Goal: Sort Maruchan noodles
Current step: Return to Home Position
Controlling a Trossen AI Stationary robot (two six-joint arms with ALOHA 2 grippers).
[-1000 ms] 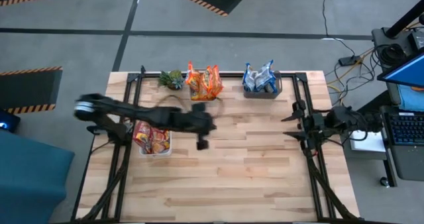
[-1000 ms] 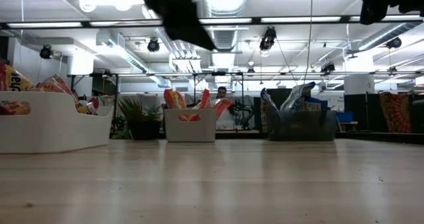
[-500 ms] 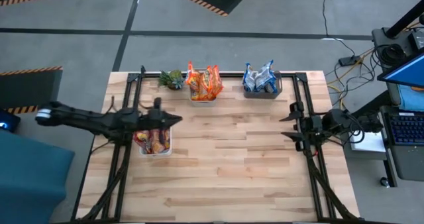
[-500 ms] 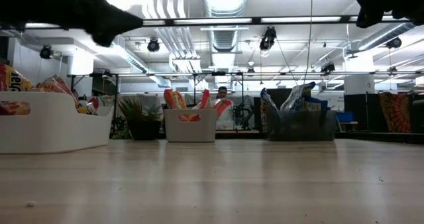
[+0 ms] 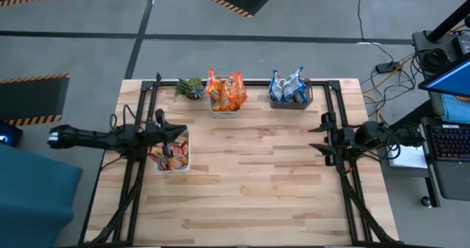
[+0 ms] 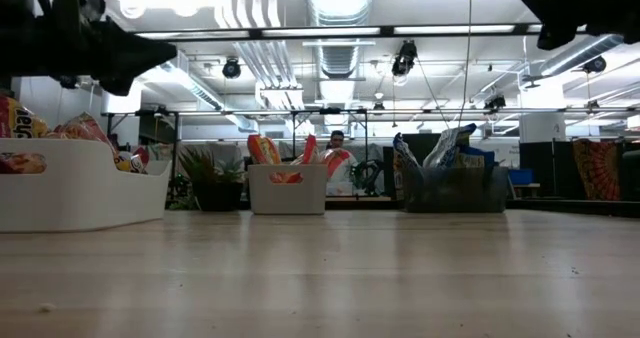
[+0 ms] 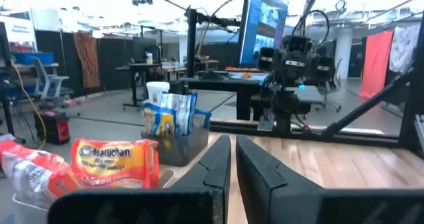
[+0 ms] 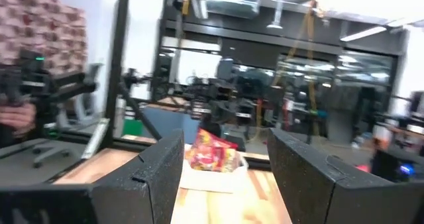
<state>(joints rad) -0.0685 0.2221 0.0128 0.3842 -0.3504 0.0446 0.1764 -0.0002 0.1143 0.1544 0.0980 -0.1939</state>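
Note:
The Maruchan noodles stand sorted in three bins. Red-pink packets [image 5: 169, 157] fill a white bin [image 5: 185, 166] near the table's left edge. Orange packets [image 5: 226, 92] sit in a white bin [image 6: 287, 190] at the far edge. Blue packets [image 5: 288, 86] are in a dark bin [image 6: 455, 190] beside it. My left gripper [image 5: 183, 133] hovers level above the red-pink bin, shut and holding nothing [image 7: 233, 143]. My right gripper [image 5: 317, 138] hangs open and bare at the table's right side [image 8: 225, 148].
A small green plant [image 5: 191, 87] stands at the far edge, left of the orange bin. Black frame rails [image 5: 144, 101] run along the table's left and right sides. A person [image 6: 336, 139] shows in the room behind the table.
My left gripper has drawn back from the table's middle toward its left edge and risen a little. It has tipped from pointing down to about level and stays shut, now above the red-pink bin.

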